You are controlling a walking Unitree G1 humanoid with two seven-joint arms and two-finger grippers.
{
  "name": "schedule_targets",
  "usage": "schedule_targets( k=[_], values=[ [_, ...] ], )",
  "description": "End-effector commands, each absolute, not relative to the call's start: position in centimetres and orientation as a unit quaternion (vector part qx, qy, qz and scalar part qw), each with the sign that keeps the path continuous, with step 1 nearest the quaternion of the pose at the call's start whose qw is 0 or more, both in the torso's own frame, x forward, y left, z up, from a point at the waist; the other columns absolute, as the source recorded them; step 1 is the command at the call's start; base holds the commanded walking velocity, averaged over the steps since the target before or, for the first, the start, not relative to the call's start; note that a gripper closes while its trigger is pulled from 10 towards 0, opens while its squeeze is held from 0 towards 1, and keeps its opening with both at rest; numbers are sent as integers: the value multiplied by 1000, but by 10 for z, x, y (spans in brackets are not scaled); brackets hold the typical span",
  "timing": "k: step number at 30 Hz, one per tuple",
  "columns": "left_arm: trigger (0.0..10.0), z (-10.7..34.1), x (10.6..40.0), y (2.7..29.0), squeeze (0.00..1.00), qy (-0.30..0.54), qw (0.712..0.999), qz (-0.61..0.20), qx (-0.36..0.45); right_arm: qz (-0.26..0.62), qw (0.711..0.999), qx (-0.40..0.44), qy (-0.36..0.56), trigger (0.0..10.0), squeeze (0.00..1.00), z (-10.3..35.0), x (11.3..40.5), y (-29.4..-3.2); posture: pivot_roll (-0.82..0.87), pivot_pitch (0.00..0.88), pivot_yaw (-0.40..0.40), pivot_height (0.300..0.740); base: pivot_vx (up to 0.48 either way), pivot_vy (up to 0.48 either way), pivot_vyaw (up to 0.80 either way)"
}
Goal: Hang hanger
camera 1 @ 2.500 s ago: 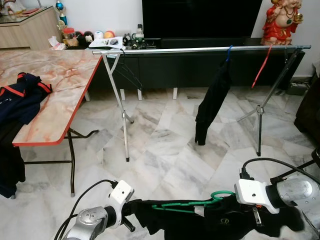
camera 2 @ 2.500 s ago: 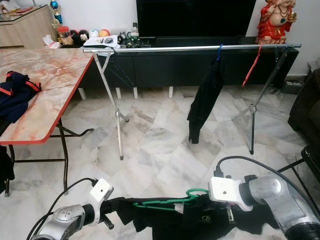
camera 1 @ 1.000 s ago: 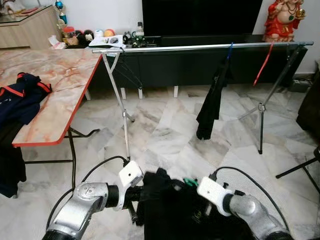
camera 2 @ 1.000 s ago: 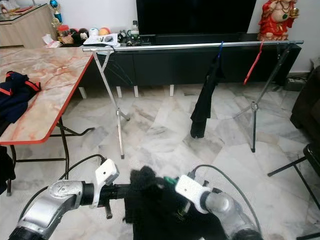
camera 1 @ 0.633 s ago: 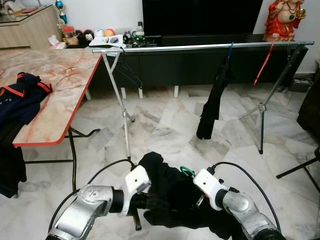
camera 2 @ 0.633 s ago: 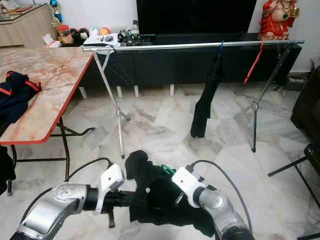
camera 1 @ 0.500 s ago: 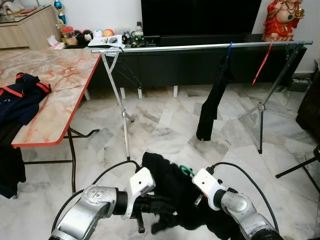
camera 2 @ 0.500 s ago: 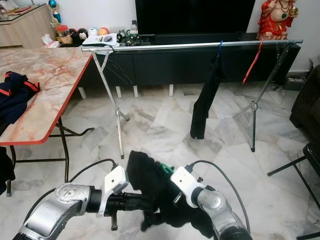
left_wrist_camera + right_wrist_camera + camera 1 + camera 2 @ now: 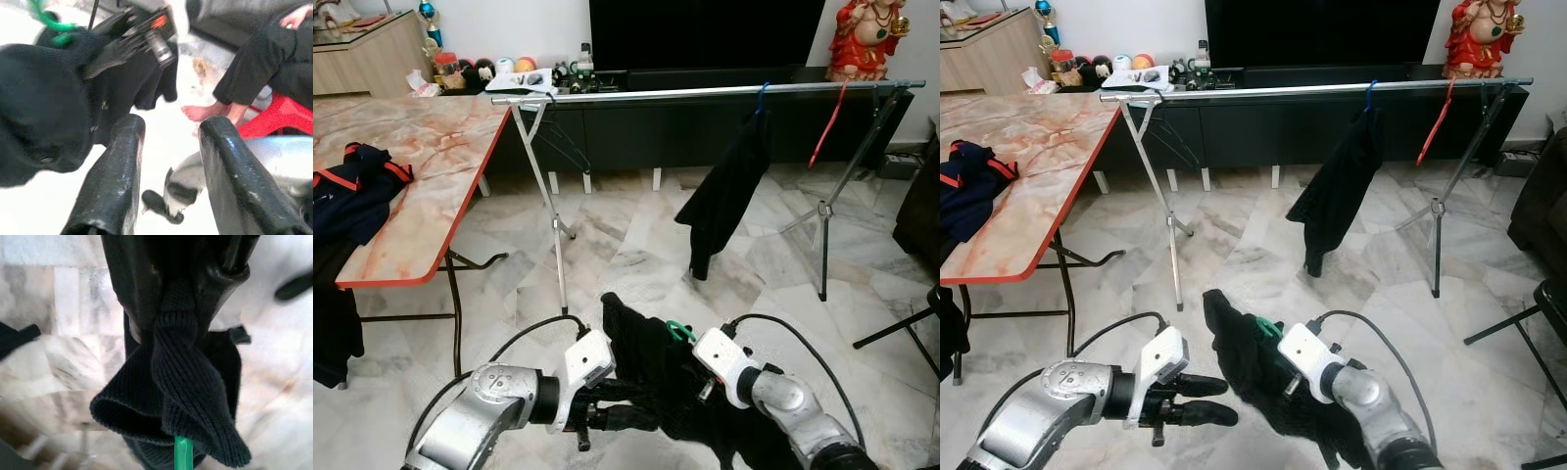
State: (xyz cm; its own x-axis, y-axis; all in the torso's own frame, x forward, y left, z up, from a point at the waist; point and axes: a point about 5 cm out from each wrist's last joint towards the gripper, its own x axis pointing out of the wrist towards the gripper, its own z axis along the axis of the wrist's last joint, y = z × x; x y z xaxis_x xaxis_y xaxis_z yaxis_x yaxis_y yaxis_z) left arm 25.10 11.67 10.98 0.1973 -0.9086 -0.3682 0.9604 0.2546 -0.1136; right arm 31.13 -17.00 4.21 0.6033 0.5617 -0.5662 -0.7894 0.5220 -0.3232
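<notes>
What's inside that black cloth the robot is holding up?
A green hanger; its hook pokes out of the black garment pinched by the right end effector. The rest is covered.

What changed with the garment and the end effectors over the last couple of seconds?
The left end effector let go of the black garment and now sits open beside it. The right end effector stays clamped on it and the green hanger. The rail is unchanged.

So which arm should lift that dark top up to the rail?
Probably the right. Its fingers are pinched on the black garment with the green hanger, while the left gripper is open and holds nothing beside it. The rail lies ahead.
</notes>
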Motion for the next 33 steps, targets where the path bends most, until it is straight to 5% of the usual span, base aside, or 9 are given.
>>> schedule_targets(
  k=[1,9,16,24,25,26,33],
  values=[
    [10000,111,249,124,1000,189,767,-609,76,448,818,-306,191,0,0,47,310,-167,113,49,34,740,0,0,0],
    [10000,104,246,138,1000,220,753,-611,106,573,718,-337,204,0,0,47,291,-176,115,50,28,740,0,0,0],
    [10000,97,242,130,1000,233,721,-644,104,616,705,-300,181,0,0,53,288,-166,117,47,16,740,0,0,0],
    [10000,93,247,119,1000,224,724,-641,125,621,710,-291,160,0,0,60,294,-159,117,44,10,740,0,0,0],
    [10000,92,250,119,220,218,730,-634,133,623,710,-288,157,0,0,62,294,-157,117,44,10,740,0,0,0],
    [10000,91,253,117,0,215,740,-622,136,627,708,-286,153,0,0,63,295,-156,117,44,10,740,0,0,0],
    [10000,90,263,113,0,196,766,-597,134,643,698,-282,142,0,0,67,294,-150,114,40,8,740,0,0,0]
  ],
)
